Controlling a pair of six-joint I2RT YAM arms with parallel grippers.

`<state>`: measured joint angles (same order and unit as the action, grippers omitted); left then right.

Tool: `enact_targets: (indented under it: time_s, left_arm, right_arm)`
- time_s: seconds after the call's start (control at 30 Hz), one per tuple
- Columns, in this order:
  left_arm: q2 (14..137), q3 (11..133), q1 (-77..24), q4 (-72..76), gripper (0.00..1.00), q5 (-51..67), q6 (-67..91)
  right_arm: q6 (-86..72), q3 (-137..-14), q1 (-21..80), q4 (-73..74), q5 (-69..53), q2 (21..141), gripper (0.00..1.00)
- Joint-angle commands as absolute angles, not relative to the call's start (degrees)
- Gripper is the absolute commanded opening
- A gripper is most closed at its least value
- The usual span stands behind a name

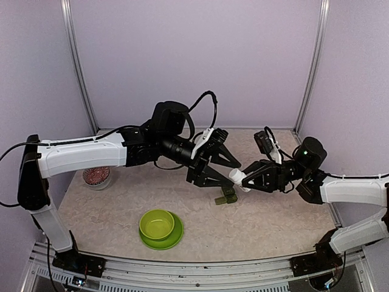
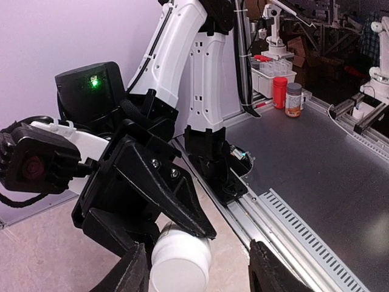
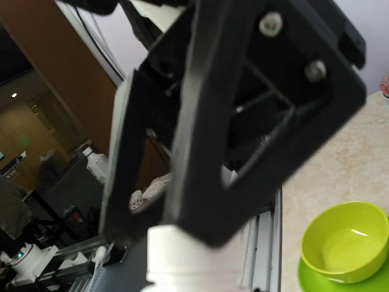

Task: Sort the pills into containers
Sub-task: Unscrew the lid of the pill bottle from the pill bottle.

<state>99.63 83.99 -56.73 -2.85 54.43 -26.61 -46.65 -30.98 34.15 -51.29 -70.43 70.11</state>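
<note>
A: So why is the right gripper [image 1: 250, 181] clenching the white bottle [image 1: 237, 177] level, cap pointing leftward?

B: It's presenting the cap to the left gripper [image 2: 197, 277], whose jaws are straddling it unclamped, probably for unscrewing. The pill box [image 1: 226, 196] is lying just beneath, seemingly lengthwise front-back.

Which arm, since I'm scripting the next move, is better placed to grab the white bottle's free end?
Left. The left gripper, jaws open, straddles the free end of the white bottle; the right gripper is occupied clamping its body.
</note>
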Motion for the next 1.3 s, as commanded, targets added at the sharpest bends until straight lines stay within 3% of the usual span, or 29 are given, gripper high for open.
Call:
enact_targets:
  time_s: [0.0,0.27,0.47,0.73,1.0,1.27]
  left_arm:
    - [100.80,86.64,-57.39,-4.68,0.52,55.07,-27.86]
    - [101.14,86.66,-57.64,-5.02,0.25,54.18,-27.14]
    - [101.98,86.31,-57.57,-2.72,0.14,52.16,-21.62]
    - [104.18,85.84,-57.33,3.89,0.13,48.26,-4.88]
    - [104.69,82.81,-55.63,14.69,0.19,45.53,16.64]
    - [104.03,81.06,-53.54,18.01,0.57,43.33,27.75]
  right_arm:
    - [-47.73,-32.69,35.31,-54.84,-71.29,71.00,0.17]
    - [-47.57,-32.64,35.68,-55.02,-71.13,71.37,0.17]
    - [-44.41,-32.60,35.68,-52.22,-69.69,70.67,0.16]
    - [-25.82,-35.06,35.68,-31.01,-59.06,65.28,0.14]
    - [-16.46,-33.62,35.68,-23.77,-43.23,58.49,0.12]
    - [-12.47,-32.87,35.68,-19.23,-35.97,52.30,0.12]
